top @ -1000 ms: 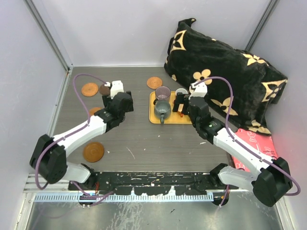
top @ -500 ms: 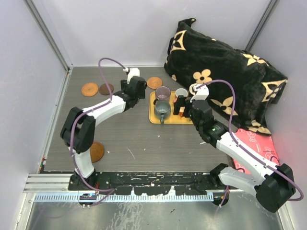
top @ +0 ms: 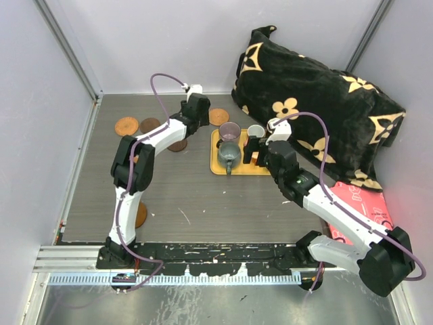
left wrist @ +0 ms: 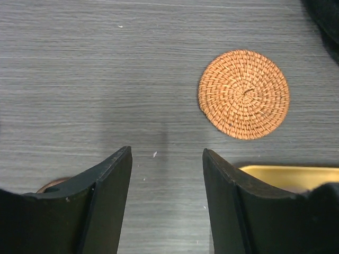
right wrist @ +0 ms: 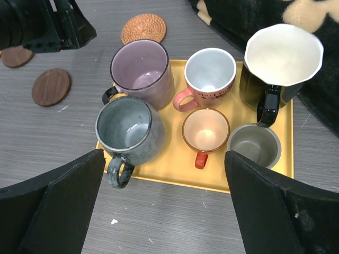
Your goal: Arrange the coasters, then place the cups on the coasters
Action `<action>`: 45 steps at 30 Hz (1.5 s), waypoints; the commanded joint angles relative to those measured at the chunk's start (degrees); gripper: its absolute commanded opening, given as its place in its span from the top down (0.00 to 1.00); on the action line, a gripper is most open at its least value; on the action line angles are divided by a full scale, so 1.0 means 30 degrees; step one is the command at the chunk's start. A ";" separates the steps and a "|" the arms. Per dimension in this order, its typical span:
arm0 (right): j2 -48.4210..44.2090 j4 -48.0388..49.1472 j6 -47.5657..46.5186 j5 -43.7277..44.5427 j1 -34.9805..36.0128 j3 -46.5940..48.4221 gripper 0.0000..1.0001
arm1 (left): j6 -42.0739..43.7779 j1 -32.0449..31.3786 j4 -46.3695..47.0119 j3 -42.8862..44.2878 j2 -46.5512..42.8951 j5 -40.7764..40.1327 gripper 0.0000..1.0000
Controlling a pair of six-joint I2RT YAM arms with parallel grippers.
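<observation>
**Beside the tray's far-left corner: left arm now at the woven coaster**

I've watched the left end effector [left wrist: 167, 153] sweep across the table [left wrist: 79, 63] to just left of the yellow tray [right wrist: 241, 179], its fingers narrowing on the way. They stand partly apart now and grip nothing. The woven coaster [left wrist: 244, 94] lies just off the tray's far-left corner, untouched. Two dark coasters [right wrist: 51, 87] sit left of the tray. The arm partly covers one from above, so I can't tell if it was just set down. The right end effector [right wrist: 164, 159] hangs spread wide over the tray, empty. All six cups [right wrist: 142, 71] stand on the tray, so I judge the arranging unfinished.
</observation>
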 commanded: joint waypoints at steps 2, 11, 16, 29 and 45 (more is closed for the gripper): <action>0.0563 0.0349 0.0027 -0.0206 0.0053 0.0570 0.00 | -0.0108 0.0256 0.0405 0.2628 0.1751 0.2001 0.43; 0.1306 0.0211 -0.0031 -0.0094 0.0056 0.0639 0.00 | 0.0013 0.0390 -0.0501 0.6386 0.4580 0.2802 0.43; 0.1685 0.0185 -0.0059 -0.0070 0.0055 0.0646 0.00 | 0.0349 0.0388 -0.2209 0.9288 0.6305 0.2637 0.44; 0.2207 0.0414 0.0025 -0.0440 0.0056 0.0774 0.00 | 0.0883 0.0395 -0.3896 1.1914 0.8023 0.2452 0.44; 0.2051 0.0652 0.0069 -0.0662 0.0055 0.0665 0.00 | 0.1277 0.0448 -0.7468 1.3305 0.8844 -0.0869 0.47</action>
